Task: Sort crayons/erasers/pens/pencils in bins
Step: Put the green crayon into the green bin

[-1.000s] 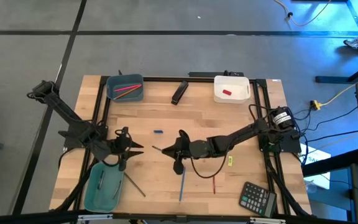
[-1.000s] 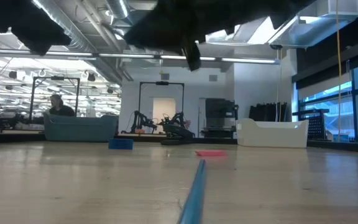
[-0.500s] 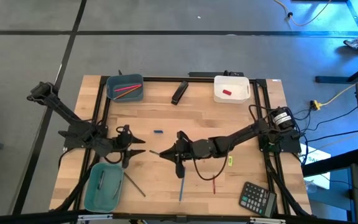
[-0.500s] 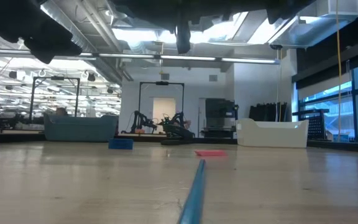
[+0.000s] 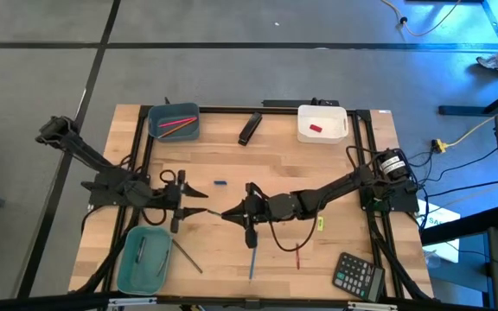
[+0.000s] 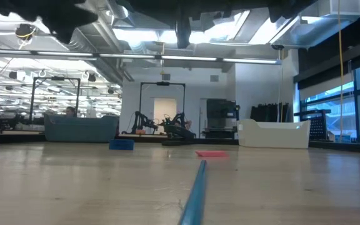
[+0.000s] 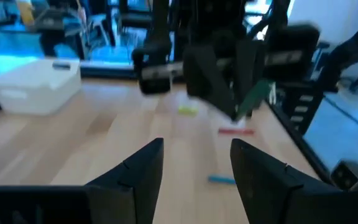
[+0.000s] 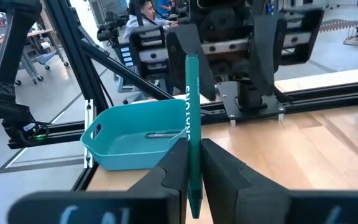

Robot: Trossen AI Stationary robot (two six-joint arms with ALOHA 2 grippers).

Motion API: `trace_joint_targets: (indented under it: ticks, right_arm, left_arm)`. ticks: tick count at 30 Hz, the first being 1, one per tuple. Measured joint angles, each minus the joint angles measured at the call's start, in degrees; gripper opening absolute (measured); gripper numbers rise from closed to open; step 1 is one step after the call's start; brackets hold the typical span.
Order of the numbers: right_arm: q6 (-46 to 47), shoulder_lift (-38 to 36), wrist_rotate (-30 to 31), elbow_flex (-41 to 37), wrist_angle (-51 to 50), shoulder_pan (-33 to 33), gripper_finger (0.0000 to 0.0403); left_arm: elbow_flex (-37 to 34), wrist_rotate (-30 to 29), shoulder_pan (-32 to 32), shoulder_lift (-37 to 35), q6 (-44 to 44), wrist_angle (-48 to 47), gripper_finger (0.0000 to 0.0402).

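My right gripper (image 5: 232,213) hovers over the table's middle, shut on a green stick (image 8: 191,118) with printed letters. My left gripper (image 5: 199,201) is open, a short way to its left, pointing at it. The left wrist view shows the open left gripper (image 7: 194,168) facing the stick (image 7: 253,99). The teal bin (image 5: 143,259) holds a dark pen. The blue-grey bin (image 5: 174,121) holds a pink-red and an orange pencil. The white bin (image 5: 322,123) holds a red eraser. A blue pencil (image 5: 253,259), a dark red pen (image 5: 298,255) and a grey pen (image 5: 187,255) lie on the table. My right gripper pinches the green stick's lower part (image 8: 193,177) between its two fingers (image 8: 173,168). The stick runs along the fingers and sticks out past their tips toward the left gripper. It is lifted clear of the table.
A black oblong object (image 5: 249,128) lies near the far edge between two bins. A calculator (image 5: 357,275) sits at the near right corner. A small blue piece (image 5: 220,183) and a yellow-green piece (image 5: 321,224) lie on the wood. A person (image 8: 143,9) shows beyond the table.
My left gripper has risen from over the teal bin's far end, moved toward the table's right and turned level, so that it points at the right gripper. My right gripper has lifted a little with the stick.
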Motion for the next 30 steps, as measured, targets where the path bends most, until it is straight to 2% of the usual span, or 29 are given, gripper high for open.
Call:
trace_joint_targets:
  ticks: [6,11,19,30]
  right_arm:
    - [-1.3,0.0,0.02,0.0,0.04,0.0,0.0045]
    - [-1.18,0.0,0.04,0.0,0.07,0.0,0.0045]
    - [-1.15,0.0,0.07,0.02,0.35,0.0,0.0045]
    - [-1.13,0.0,0.16,0.04,0.52,-0.02,0.0045]
  left_arm:
    - [0.0,8.31,3.85,4.42,2.3,7.59,0.0179]
    - [0.0,13.22,4.39,8.26,4.01,13.35,0.0179]
    - [0.0,12.61,4.38,9.47,5.52,17.7,0.0171]
    - [0.0,13.53,5.17,9.44,5.39,18.12,0.0083]
